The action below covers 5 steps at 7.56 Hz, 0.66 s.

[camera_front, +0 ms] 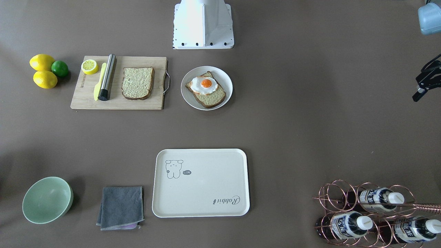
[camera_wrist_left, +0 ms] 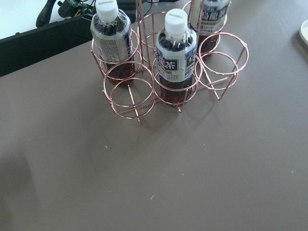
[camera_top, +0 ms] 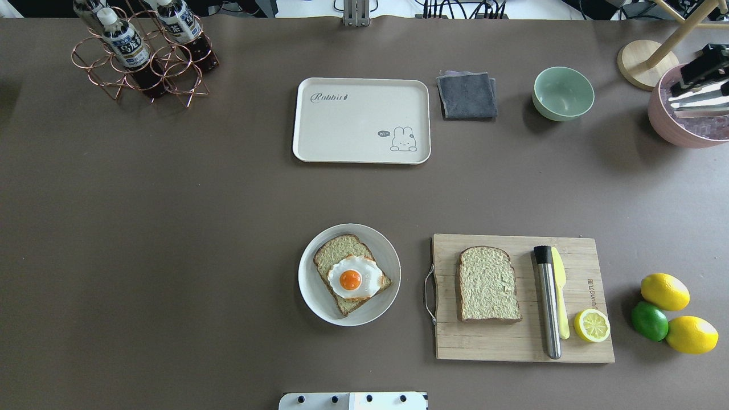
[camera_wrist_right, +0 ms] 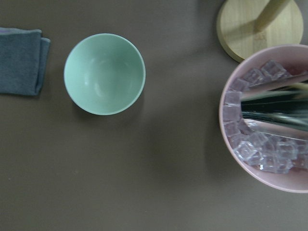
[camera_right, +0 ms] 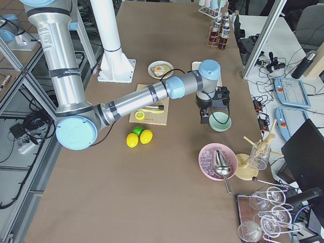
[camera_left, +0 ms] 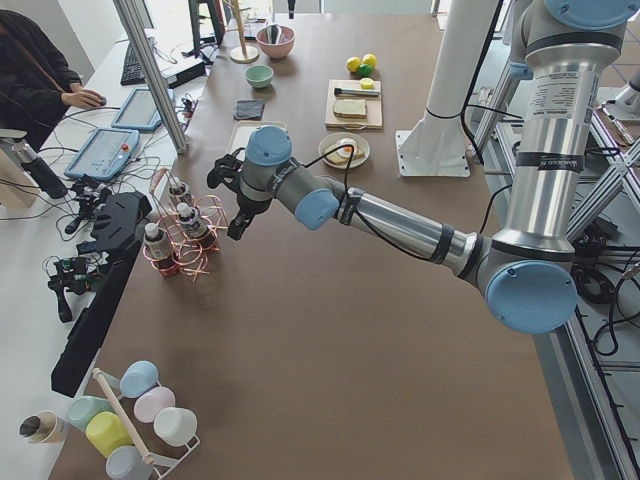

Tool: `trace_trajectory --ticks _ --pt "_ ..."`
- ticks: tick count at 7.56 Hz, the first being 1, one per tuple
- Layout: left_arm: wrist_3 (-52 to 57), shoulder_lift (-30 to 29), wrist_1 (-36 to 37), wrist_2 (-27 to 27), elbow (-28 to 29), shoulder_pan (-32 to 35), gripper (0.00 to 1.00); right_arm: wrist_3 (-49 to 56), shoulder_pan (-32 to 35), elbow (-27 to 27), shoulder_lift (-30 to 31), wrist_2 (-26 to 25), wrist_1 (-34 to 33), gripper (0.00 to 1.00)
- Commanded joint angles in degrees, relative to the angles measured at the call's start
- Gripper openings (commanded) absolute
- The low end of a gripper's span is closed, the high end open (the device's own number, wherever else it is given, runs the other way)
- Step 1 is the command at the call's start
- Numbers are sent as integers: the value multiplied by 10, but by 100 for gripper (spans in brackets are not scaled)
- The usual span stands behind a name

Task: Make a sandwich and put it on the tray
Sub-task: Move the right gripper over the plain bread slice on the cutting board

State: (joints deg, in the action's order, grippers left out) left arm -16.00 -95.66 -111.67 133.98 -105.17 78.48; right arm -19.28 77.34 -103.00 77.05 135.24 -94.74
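Observation:
One bread slice topped with the fried egg (camera_top: 350,279) lies on a round white plate (camera_top: 310,299), also in the front view (camera_front: 206,84). The second bread slice (camera_top: 488,283) lies bare on the wooden cutting board (camera_top: 490,343), also in the front view (camera_front: 137,82). The cream tray (camera_top: 361,122) sits empty at the near middle in the front view (camera_front: 206,186). My left gripper (camera_front: 418,96) hangs above bare table beside the bottle rack (camera_wrist_left: 168,72), far from the food. My right gripper (camera_right: 205,119) hovers by the green bowl (camera_wrist_right: 104,73). Both grippers are open.
The board also holds a yellow knife (camera_top: 561,302), a metal cylinder (camera_top: 548,304) and a lemon half (camera_top: 592,325). Two lemons (camera_top: 664,291) and a lime (camera_top: 649,320) lie beside it. A grey cloth (camera_top: 467,94) lies beside the tray; a pink bowl of ice (camera_wrist_right: 269,139) and a wooden stand base (camera_top: 646,64) sit far right.

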Motion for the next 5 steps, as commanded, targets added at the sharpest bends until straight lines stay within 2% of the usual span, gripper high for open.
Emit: trace_trajectory --ticks 1,2,3,5 --pt "-122 -17 -62 17 4 -55 98 -191 -115 -21 -107 -17 3 100" --pt "-121 -20 -106 -26 5 -83 98 -233 -144 -32 -112 -53 25 100" --pt "-118 -24 -121 -62 1 -106 98 -258 -165 -33 -110 -63 62 100" --pt "-155 -67 -137 -49 49 -123 98 -294 -191 -32 -104 -78 120 100"
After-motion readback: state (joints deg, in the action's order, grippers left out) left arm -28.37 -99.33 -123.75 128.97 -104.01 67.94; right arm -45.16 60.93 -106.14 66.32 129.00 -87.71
